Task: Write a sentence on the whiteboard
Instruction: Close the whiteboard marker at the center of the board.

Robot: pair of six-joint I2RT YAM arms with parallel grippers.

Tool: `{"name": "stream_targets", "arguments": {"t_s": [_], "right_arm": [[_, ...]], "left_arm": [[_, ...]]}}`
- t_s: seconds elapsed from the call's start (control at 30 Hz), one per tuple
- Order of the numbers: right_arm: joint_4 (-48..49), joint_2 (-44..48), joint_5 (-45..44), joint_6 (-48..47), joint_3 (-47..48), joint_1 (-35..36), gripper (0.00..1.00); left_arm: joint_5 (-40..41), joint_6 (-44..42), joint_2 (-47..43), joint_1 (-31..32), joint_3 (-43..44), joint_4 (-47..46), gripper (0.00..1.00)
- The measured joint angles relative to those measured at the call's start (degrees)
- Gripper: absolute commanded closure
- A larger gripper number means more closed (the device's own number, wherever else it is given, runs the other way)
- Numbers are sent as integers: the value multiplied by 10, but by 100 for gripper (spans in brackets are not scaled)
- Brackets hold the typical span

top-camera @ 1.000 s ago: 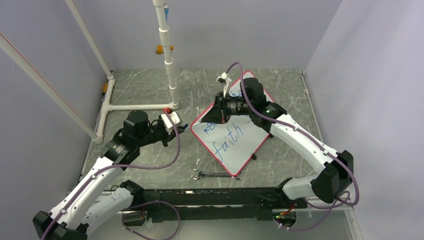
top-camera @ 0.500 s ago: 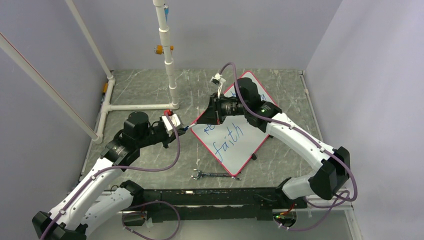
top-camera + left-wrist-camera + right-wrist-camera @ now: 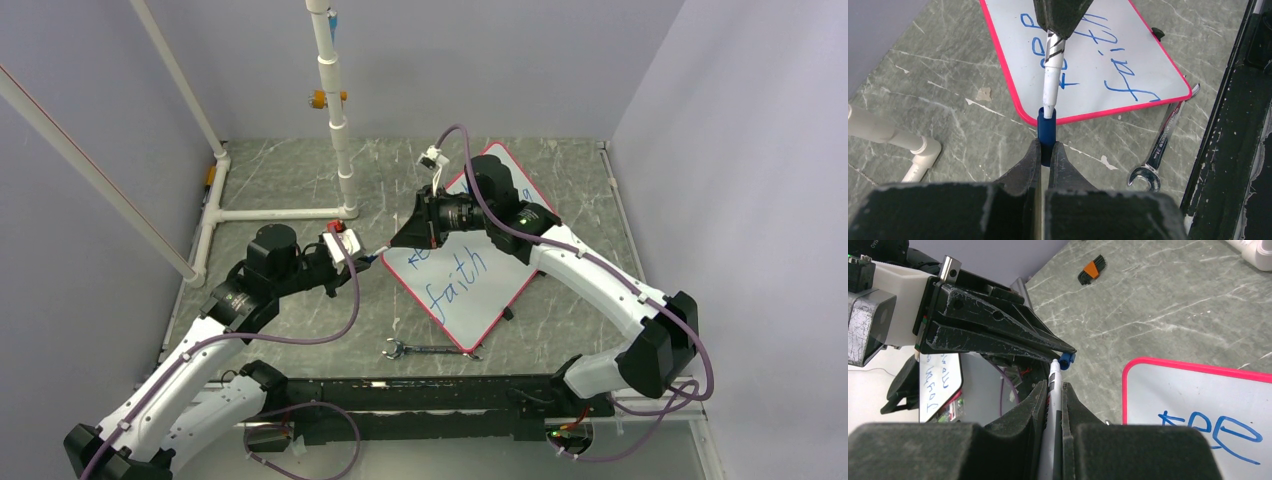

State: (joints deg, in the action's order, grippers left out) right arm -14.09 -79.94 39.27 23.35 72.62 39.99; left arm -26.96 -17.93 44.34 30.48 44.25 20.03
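The whiteboard (image 3: 482,300), red-rimmed, lies tilted on the table right of centre. Of the sentence, "faith" (image 3: 455,280) shows in blue, and my right arm hides most of the line above it. My left gripper (image 3: 371,256) hovers just off the board's left corner, shut on a blue marker cap (image 3: 1046,131). My right gripper (image 3: 400,240) faces it, shut on a white marker (image 3: 1051,82) whose tip sits just beside the cap's mouth. In the right wrist view the marker (image 3: 1054,376) runs between the jaws to the cap (image 3: 1066,360).
A steel wrench (image 3: 430,350) lies just in front of the board's near corner. A white pipe frame (image 3: 340,130) stands at the back left, with a pipe along the floor. A small orange and black tool (image 3: 1091,269) lies on the marbled table.
My right gripper has moved slightly left with the marker, bringing its tip up to the cap in my left gripper. The left arm has barely moved.
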Motion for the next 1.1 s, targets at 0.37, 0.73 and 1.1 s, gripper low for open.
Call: {"name": "stream_targets", "arguments": {"t_s": [0.37, 0.73, 1.1], "right_arm": [[-1, 1, -31, -3, 1, -1, 100], [-2, 2, -34, -3, 1, -1, 100], [-2, 19, -34, -3, 1, -1, 100]], "left_arm": [[0, 0, -2, 1, 0, 4, 100], [0, 0, -4, 1, 0, 4, 100], [3, 1, -4, 1, 0, 4, 100]]}}
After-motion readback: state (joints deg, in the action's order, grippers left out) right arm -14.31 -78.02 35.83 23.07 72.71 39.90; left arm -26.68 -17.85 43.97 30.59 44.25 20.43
